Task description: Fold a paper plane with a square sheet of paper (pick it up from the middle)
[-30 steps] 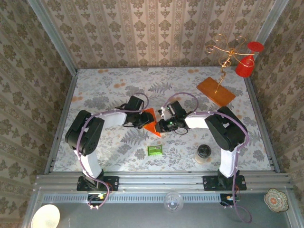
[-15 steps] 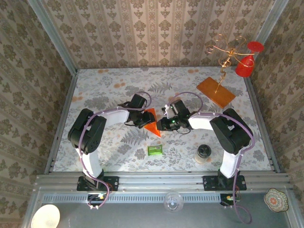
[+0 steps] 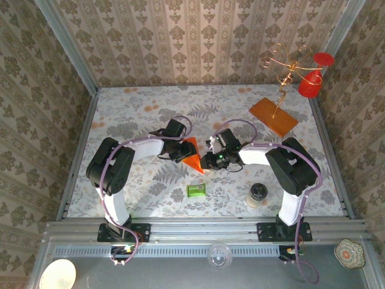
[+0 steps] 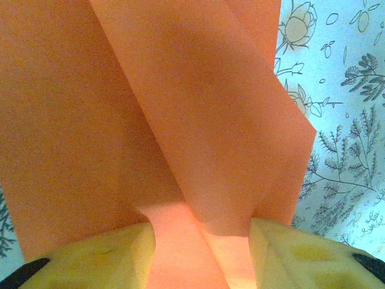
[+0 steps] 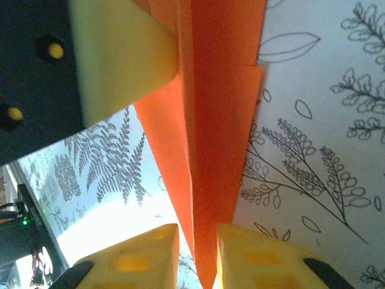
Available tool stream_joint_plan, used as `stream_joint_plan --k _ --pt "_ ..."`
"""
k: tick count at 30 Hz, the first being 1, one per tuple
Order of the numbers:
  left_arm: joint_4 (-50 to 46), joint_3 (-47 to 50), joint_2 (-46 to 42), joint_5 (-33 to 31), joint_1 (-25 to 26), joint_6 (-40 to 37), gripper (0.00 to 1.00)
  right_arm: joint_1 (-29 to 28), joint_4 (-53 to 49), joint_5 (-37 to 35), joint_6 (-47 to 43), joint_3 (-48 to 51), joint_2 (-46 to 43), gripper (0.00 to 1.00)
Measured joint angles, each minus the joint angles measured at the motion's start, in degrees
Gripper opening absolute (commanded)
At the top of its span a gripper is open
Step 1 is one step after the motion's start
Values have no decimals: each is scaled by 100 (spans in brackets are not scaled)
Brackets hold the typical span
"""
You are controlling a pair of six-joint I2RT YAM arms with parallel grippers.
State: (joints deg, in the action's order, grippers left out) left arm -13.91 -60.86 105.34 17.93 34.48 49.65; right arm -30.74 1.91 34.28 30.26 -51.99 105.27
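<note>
Half-folded orange paper (image 3: 194, 158) at middle of table (image 3: 132, 114), far from every edge. Left gripper (image 4: 201, 256) roughly half-spread, pads apart at bunched folds. Right gripper (image 5: 197, 256) nearly closed, fingers apart around the paper's tip. Risk imo: arms tug apart, thin sheet rips or slips free.

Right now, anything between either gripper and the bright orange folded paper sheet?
Nothing visible: the left gripper and the right gripper both are at the bright orange folded paper sheet with their yellow pads apart.
</note>
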Motion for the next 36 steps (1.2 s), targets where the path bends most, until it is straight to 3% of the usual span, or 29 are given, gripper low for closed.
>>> stream_joint_plan --k 13,26,36 --pt "-46 -33 22 2 -2 0 49 -28 -76 96 -7 -7 175 12" --pt "-192 -144 70 2 -2 -46 50 13 -240 7 48 -24 -24 26" --pt "-197 -149 70 9 0 -87 52 96 -210 44 79 -282 74 26"
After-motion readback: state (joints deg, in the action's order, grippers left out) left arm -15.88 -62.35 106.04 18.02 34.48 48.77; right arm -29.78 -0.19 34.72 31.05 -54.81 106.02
